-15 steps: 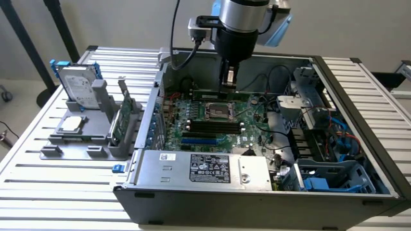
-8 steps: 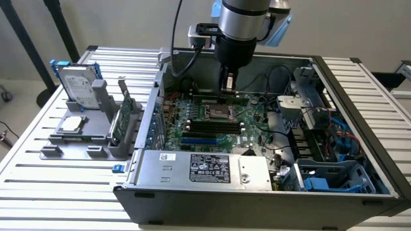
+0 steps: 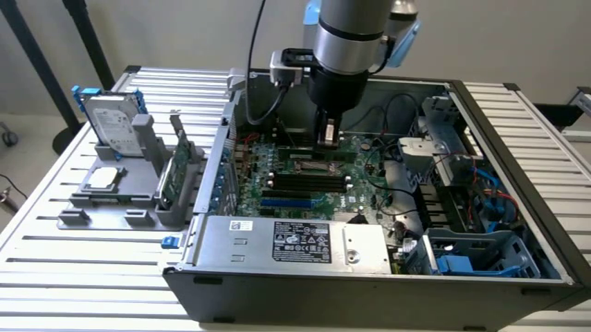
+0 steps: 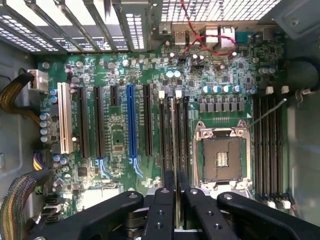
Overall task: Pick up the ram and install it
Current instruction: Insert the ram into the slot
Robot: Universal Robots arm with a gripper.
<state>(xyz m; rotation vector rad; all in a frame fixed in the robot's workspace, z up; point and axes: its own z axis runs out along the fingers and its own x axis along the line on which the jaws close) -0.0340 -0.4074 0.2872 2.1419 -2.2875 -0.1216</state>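
The ram (image 4: 173,132) shows edge-on in the wrist view as a thin pale strip running out from between my fingers (image 4: 167,200), in line with the black memory slots (image 4: 180,130) beside the CPU socket (image 4: 222,157). My gripper (image 4: 176,176) is shut on it. In the exterior view the gripper (image 3: 325,143) reaches straight down into the open computer case (image 3: 369,283), low over the green motherboard (image 3: 305,194) and just behind its black slots.
A power supply box (image 3: 295,242) lies at the case's front. Cables and a blue drive cage (image 3: 471,259) crowd the exterior view's right. A grey rack (image 3: 111,207) outside the case holds a hard drive (image 3: 115,124) and a green expansion card (image 3: 176,169).
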